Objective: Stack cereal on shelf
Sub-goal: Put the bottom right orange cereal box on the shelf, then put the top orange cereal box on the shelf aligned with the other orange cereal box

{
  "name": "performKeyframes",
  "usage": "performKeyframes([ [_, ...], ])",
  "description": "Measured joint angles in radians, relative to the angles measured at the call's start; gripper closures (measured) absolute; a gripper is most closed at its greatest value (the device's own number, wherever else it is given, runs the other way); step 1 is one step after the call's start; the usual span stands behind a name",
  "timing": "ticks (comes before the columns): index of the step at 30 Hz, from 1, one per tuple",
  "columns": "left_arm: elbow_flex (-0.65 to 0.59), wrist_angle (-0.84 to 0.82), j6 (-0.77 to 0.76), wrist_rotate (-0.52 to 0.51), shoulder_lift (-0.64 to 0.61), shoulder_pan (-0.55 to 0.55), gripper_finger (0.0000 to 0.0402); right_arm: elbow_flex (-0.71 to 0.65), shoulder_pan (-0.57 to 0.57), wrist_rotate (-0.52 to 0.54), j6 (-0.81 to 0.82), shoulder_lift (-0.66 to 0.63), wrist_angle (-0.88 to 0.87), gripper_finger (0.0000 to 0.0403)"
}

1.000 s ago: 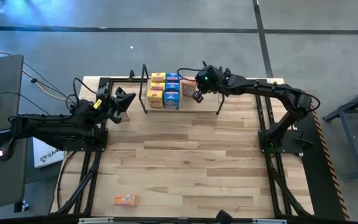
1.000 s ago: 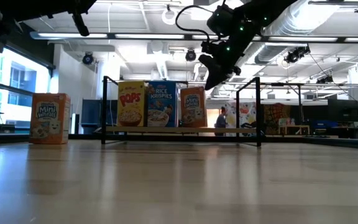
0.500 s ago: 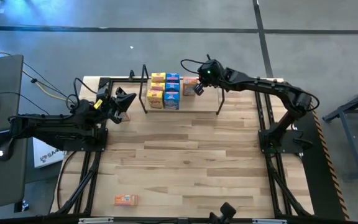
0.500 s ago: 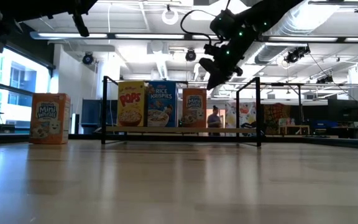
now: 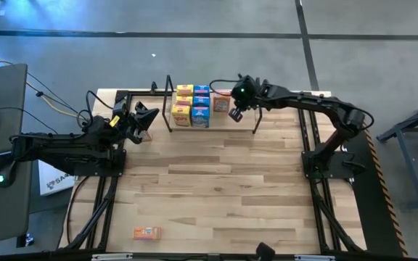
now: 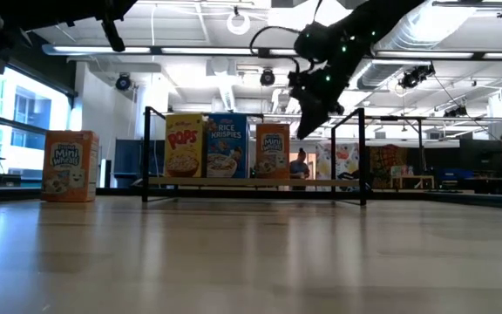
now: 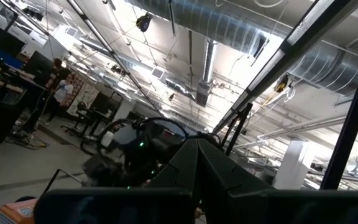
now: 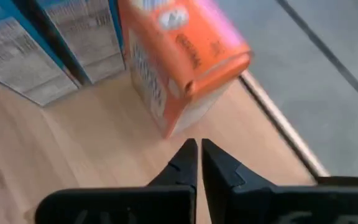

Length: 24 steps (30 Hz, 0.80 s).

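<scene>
The shelf (image 6: 251, 182) is a black rod frame on a light board at the table's far side. On it stand yellow boxes (image 5: 183, 105), blue boxes (image 5: 201, 105) and, to their right, an upright orange box (image 5: 220, 98) (image 6: 273, 150). My right gripper (image 5: 233, 113) (image 8: 199, 152) hangs shut above the shelf, just right of and nearer than the orange box (image 8: 179, 62), touching nothing. A loose orange Mini Wheats box (image 5: 146, 233) (image 6: 70, 166) stands near the table's near left edge. My left gripper (image 5: 148, 116) (image 7: 197, 149) waits shut, raised by the shelf's left end.
The shelf's upright looped ends (image 5: 169, 101) (image 5: 258, 116) flank the boxes, with bare board to the right of the orange box. Black frames (image 5: 107, 196) (image 5: 318, 188) run along the table's left and right sides. Bare wood (image 5: 216, 188) spans the middle. People show in the room beyond.
My right gripper went a little toward the far edge beside the orange box, then drew back toward the table's right and near side, away from the box. It stays shut. The left arm has kept still.
</scene>
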Motion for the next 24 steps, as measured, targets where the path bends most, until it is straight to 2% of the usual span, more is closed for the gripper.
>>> performKeyframes([
  [14,0.0,0.0,0.0,-0.003,0.0,0.0,0.0401,-0.013,-0.028,-0.027,0.026,0.03,0.203,0.0403],
  [20,0.0,0.0,0.004,-0.003,0.0,0.0,0.0401,0.012,-0.053,0.037,-0.048,0.019,0.123,0.0403],
  [24,0.0,-0.001,0.058,0.001,-0.003,0.0,0.0401,0.062,-0.057,0.013,-0.087,-0.034,0.039,0.0403],
])
